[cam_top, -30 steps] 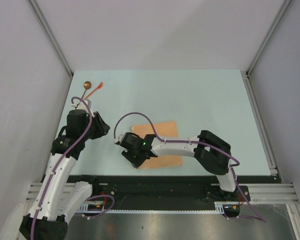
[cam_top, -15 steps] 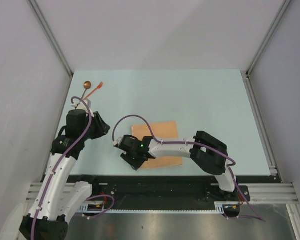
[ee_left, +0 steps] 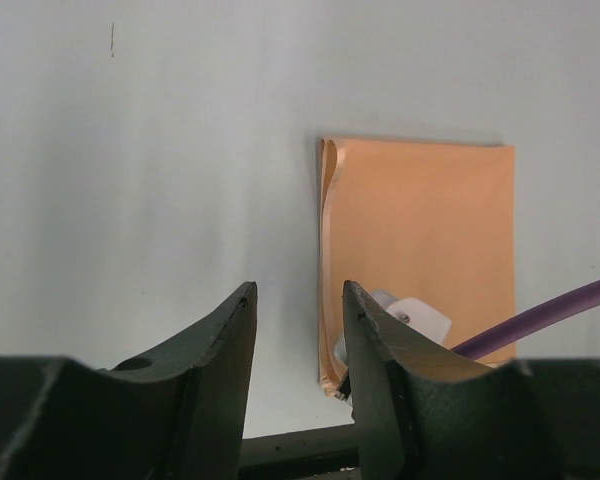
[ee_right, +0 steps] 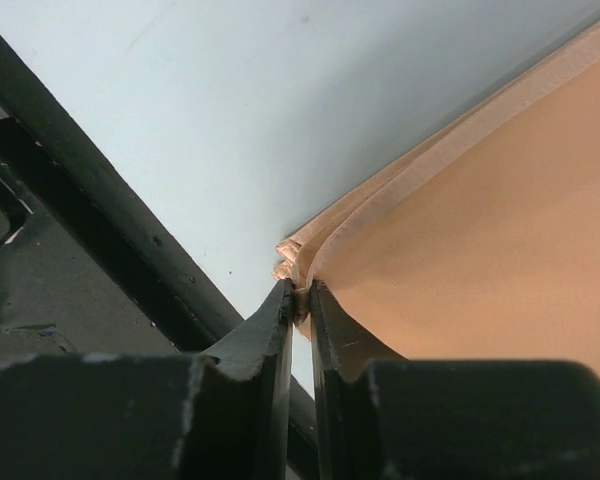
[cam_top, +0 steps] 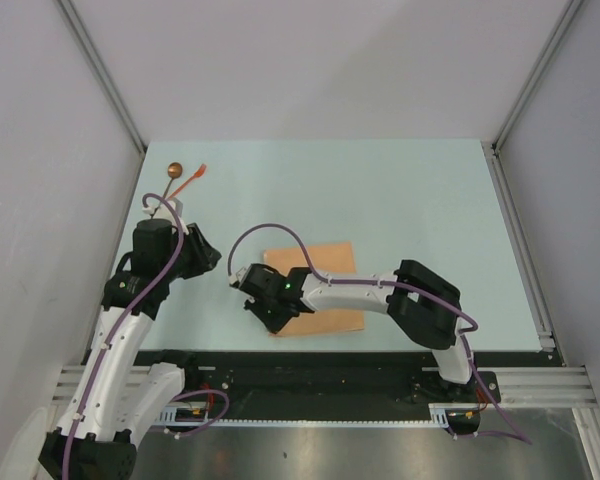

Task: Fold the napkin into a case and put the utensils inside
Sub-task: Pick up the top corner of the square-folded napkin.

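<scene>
Right end effector [ee_right: 300,292]: clenched on the near left corner of the napkin [cam_top: 325,285]. Its fingers are almost together, with the stacked cloth edges pinched between them. It sits low and centre-left in the top view.
Napkin: folded into a flat, layered rectangle on the pale worktop [cam_top: 410,200], in the lower middle of the top view. Its layers part slightly along the left edge and splay at the pinched corner.
Napkin's contents: both utensils lie outside the folds, well apart from the cloth.
Left end effector [ee_left: 298,292]: released, with its fingers partly open over bare worktop. It is at the left of the top view, to the left of the napkin and apart from it.
Spoon [cam_top: 173,172]: at the upper left of the worktop. Its round coppery bowl is farthest away, and its thin handle runs back toward the left arm's tip. I cannot tell whether they touch.
Fork-like piece [cam_top: 194,178]: orange-red, just to the right of the spoon's bowl.
</scene>
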